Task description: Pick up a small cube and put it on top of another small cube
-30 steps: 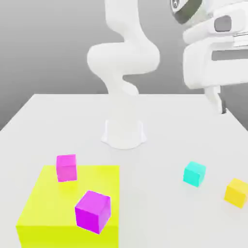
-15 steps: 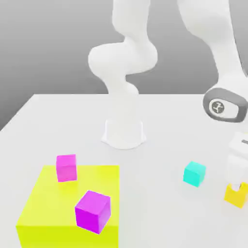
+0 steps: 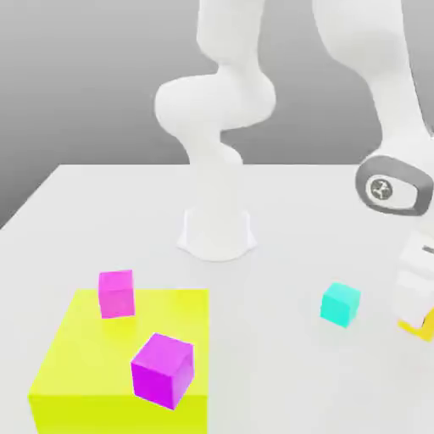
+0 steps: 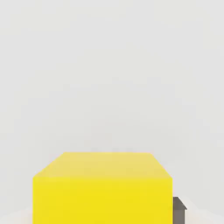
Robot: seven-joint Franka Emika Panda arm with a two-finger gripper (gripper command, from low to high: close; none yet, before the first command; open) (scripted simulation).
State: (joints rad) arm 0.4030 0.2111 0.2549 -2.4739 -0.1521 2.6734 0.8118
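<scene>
So the yellow cube (image 4: pixel 103 188) sits right under the hand camera, and from the exterior view it's at the far right edge of the surface (image 3: pixel 280 220), mostly tucked behind the end effector (image 3: pixel 417 320), which is down over it. We honestly can't tell whether it's clamped on the cube or just straddling it — only a sliver of dark finger (image 4: pixel 178 210) peeks out beside one face.

Handling-wise we'd guess it's easy: a rigid little block, probably light, flat faces, nothing fragile. We'd take it on two opposite side faces, about mid-height, squared up so it doesn't twist when lifted.

Counting, near to far: one big yellow block (image 3: pixel 119 356) with two magenta cubes on top — the nearer one (image 3: pixel 162 370) tilted, the other (image 3: pixel 117 293) further back. Then one cyan cube (image 3: pixel 341 304), near the yellow one, a likely base. One arm base (image 3: pixel 217 233) at the back.
</scene>
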